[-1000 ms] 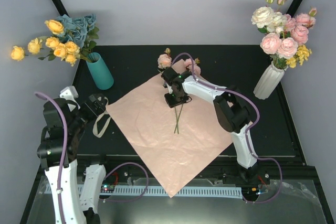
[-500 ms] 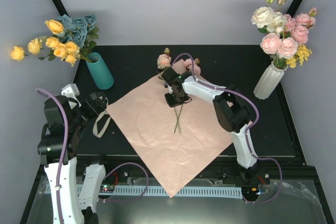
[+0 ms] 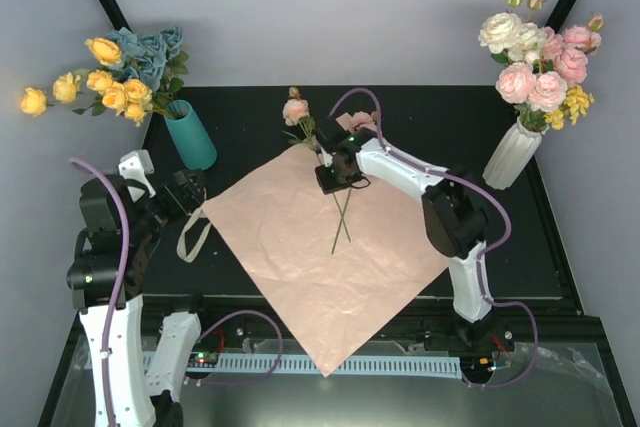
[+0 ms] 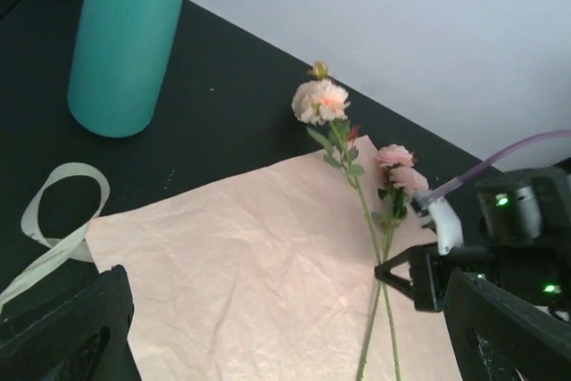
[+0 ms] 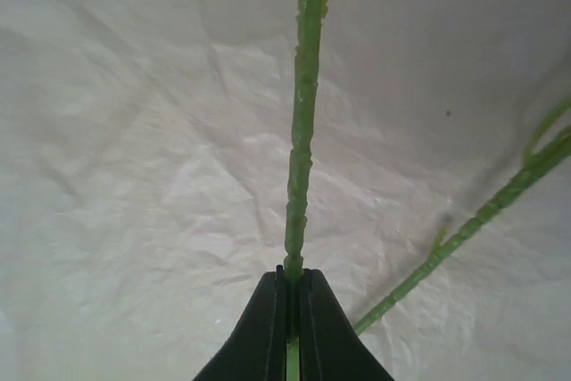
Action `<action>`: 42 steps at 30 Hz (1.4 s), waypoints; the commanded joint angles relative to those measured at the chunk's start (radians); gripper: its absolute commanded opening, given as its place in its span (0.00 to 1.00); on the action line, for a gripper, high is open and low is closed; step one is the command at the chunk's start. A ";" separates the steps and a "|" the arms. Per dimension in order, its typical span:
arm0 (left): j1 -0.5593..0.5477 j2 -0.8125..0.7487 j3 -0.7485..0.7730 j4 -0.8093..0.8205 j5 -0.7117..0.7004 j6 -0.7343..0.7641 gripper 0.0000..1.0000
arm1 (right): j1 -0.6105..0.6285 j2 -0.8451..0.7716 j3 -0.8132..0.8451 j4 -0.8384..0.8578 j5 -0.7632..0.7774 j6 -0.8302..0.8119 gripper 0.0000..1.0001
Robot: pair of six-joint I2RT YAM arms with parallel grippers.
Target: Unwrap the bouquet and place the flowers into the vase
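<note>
Paper [image 3: 300, 257] flat, ribbon [image 3: 192, 235] off — most flowers [image 3: 120, 72] stand in the vase [image 3: 191, 137], table's [image 3: 560, 237] far-left corner. Right gripper [image 3: 330, 175] clamped on one pink stem [image 5: 303, 131]; second stem [image 4: 399, 167] apparently lies loose; left gripper [image 3: 186, 197] wide, empty.

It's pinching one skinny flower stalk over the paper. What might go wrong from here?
1. The right fingers hold the thin stem only at their very tips, so it may slip or swivel when lifted.
2. A second stem crosses it on the paper and could get dragged along.
3. The vase is crowded with yellow and blue flowers, and the new stem might snag on them.
</note>
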 commanded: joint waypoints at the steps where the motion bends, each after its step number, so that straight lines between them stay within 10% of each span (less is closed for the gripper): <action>1: -0.008 0.005 0.036 0.054 0.108 0.027 0.97 | -0.005 -0.148 0.032 0.058 -0.036 0.020 0.02; 18: -0.028 0.098 -0.060 0.541 0.603 -0.307 0.95 | 0.006 -0.592 -0.195 0.359 -0.347 -0.084 0.02; 42: -0.223 0.348 0.146 0.984 0.558 -0.437 0.94 | 0.150 -0.766 -0.298 0.442 -0.455 -0.311 0.02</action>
